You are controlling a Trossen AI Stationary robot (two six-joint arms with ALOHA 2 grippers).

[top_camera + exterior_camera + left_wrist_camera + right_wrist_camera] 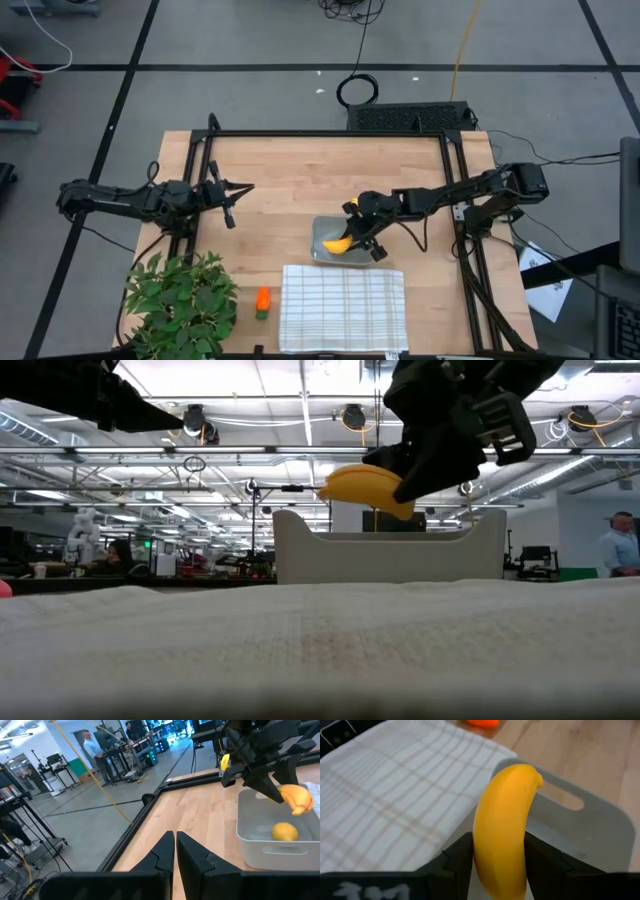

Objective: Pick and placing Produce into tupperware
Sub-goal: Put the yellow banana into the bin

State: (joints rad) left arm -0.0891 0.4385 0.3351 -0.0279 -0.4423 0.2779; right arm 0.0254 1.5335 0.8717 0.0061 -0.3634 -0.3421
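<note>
i've got the right gripper fingers clamped on the curved yellow toy banana, poised over the shallow translucent grey tupperware for a clean drop beside the small yellow lemon. left gripper waits at the counter edge, fingers closed on nothing.

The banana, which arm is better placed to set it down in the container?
Right. The right gripper already holds the banana just above the container, where the lemon lies. The left gripper sits shut and empty, well off to the left side of the table.
</note>
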